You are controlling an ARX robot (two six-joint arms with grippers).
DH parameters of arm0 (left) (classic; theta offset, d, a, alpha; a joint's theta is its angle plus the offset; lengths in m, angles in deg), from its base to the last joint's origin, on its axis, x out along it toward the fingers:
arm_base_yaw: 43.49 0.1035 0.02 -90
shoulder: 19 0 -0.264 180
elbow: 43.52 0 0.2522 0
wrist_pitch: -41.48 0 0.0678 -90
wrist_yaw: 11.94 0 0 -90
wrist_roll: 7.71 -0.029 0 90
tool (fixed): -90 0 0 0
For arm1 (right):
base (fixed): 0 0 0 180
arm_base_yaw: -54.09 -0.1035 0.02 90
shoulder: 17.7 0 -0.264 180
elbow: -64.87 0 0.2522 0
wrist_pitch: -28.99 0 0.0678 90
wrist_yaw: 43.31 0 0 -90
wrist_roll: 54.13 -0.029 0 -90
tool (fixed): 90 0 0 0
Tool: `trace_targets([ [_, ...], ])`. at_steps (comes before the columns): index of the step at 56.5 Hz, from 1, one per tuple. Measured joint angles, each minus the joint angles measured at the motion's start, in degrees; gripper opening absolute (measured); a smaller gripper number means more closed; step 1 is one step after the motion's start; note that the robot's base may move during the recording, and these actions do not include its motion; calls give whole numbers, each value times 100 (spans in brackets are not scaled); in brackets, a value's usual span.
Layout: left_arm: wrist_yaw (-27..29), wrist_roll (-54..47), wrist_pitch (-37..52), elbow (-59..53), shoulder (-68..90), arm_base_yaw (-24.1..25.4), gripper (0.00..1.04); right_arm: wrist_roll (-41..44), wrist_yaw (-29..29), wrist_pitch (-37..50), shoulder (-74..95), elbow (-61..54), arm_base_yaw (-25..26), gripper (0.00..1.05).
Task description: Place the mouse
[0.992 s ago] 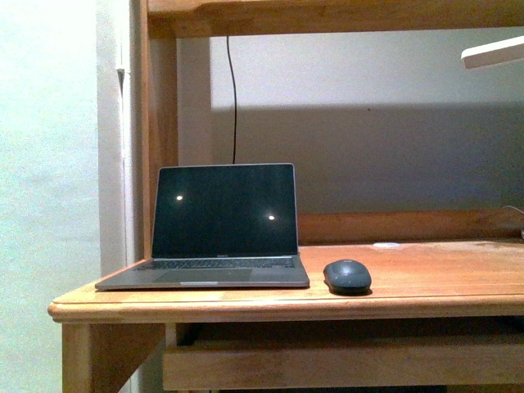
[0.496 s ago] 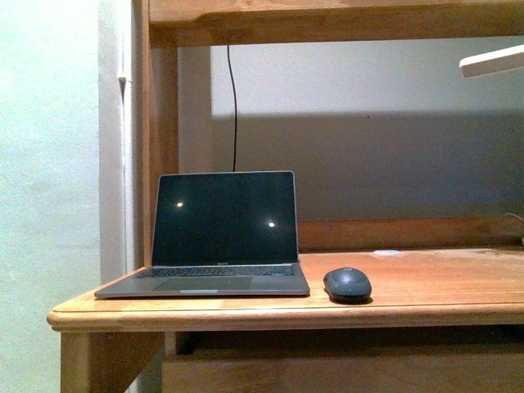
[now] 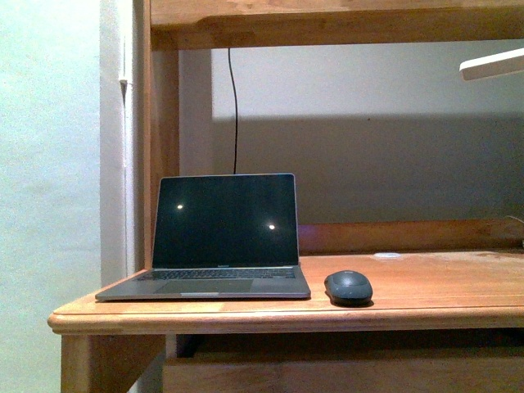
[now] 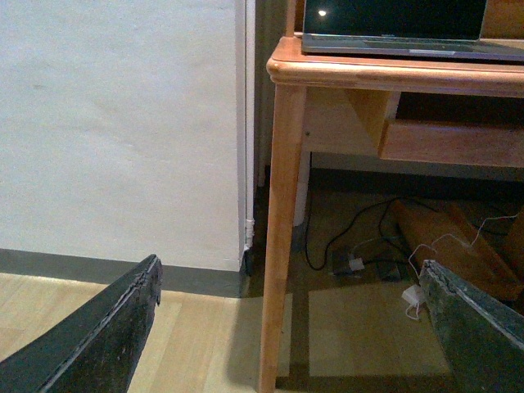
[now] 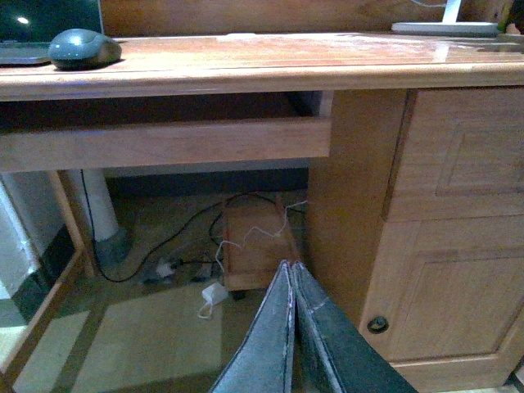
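Note:
The mouse (image 3: 348, 287), a small dark grey oval, rests on the wooden desk (image 3: 426, 291) just right of the open laptop (image 3: 214, 237). In the right wrist view the mouse (image 5: 84, 47) lies near the desk's front edge, far above my right gripper (image 5: 291, 266), which is shut with nothing in it and hangs low over the floor. My left gripper (image 4: 291, 278) is open and empty, low beside the desk leg (image 4: 278, 229), with the laptop (image 4: 409, 29) above it. Neither gripper shows in the front view.
A shelf (image 3: 327, 20) spans above the desk and a white lamp arm (image 3: 491, 64) juts in at the right. Under the desk sit cables and a white adapter (image 5: 214, 295), a wooden box (image 5: 255, 246) and a drawer cabinet (image 5: 442, 221).
The front view has shifted slightly, so the desk, laptop and mouse sit a little lower in the picture than a second ago. The mouse stays beside the laptop.

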Motion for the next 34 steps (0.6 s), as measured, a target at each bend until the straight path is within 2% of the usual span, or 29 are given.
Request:
trace_targets([
  [1,0,0,0,0,0,0,97,2,0,0,0,-2,2,3],
  [10,0,0,0,0,0,0,97,11,0,0,0,-2,2,28],
  [14,0,0,0,0,0,0,97,11,0,0,0,-2,2,47],
  [23,0,0,0,0,0,0,97,11,0,0,0,-2,2,74],
  [29,0,0,0,0,0,0,97,9,0,0,0,-2,2,99],
  [34,0,0,0,0,0,0,97,11,0,0,0,-2,2,97],
])
